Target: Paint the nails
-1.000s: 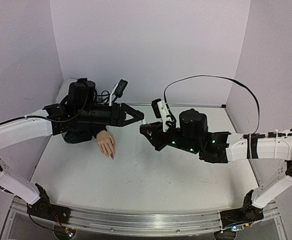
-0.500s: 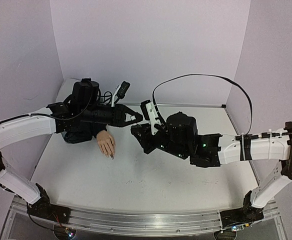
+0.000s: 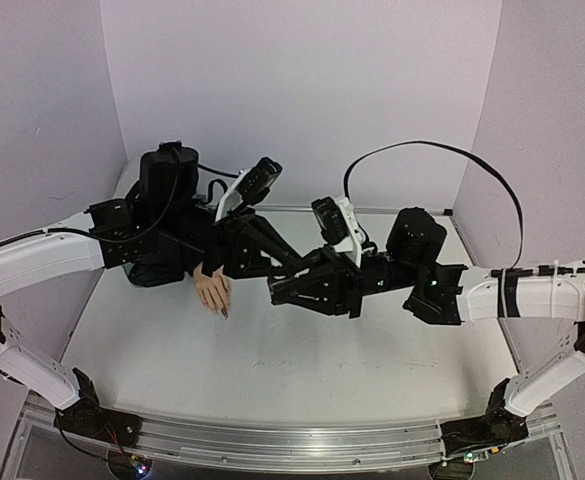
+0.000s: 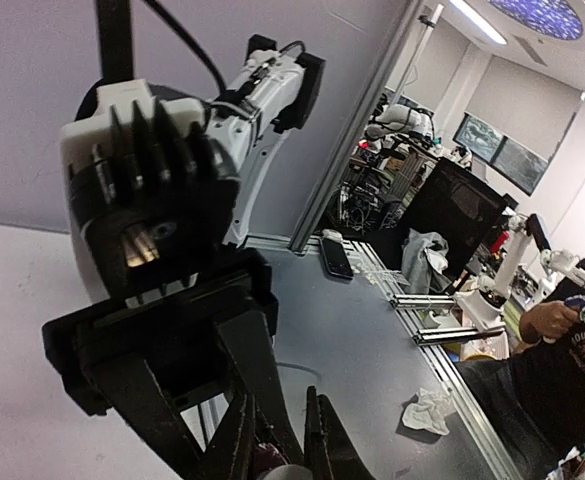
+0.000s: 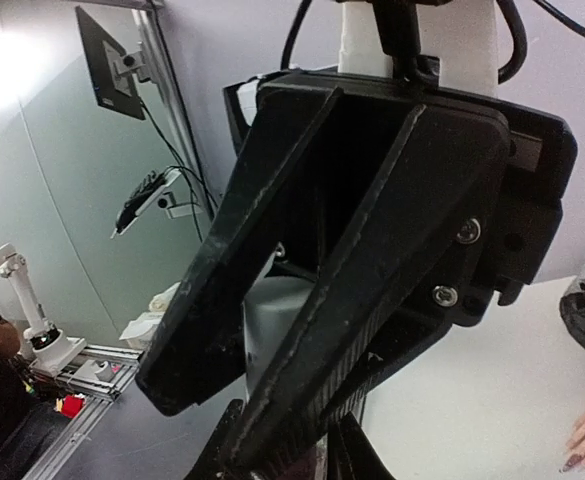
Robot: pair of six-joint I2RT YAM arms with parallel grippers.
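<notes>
A small peach mannequin hand point(image 3: 212, 288) lies palm down at the table's back left, and its nails point(image 3: 223, 312) look dark. One dark nail point(image 5: 572, 463) shows in the right wrist view. Just right of the hand, both grippers meet tip to tip above the table. My right gripper point(image 3: 278, 291) point(image 5: 302, 455) is shut on the dark red nail-polish bottle point(image 5: 317, 462). My left gripper point(image 3: 272, 272) point(image 4: 280, 440) is shut on the bottle's white cap point(image 5: 272, 320). In the left wrist view only a purple and white bit of the bottle point(image 4: 270, 462) shows.
The hand's black sleeve point(image 3: 157, 270) lies under the left arm. Lilac walls point(image 3: 302, 90) close off the back and both sides. The right arm's black cable point(image 3: 422, 148) arches over it. An aluminium rail point(image 3: 272, 440) runs along the near edge.
The left gripper has shut; a second ago its jaws stood open. Both grippers have come together and dropped a little lower, just right of the hand.
</notes>
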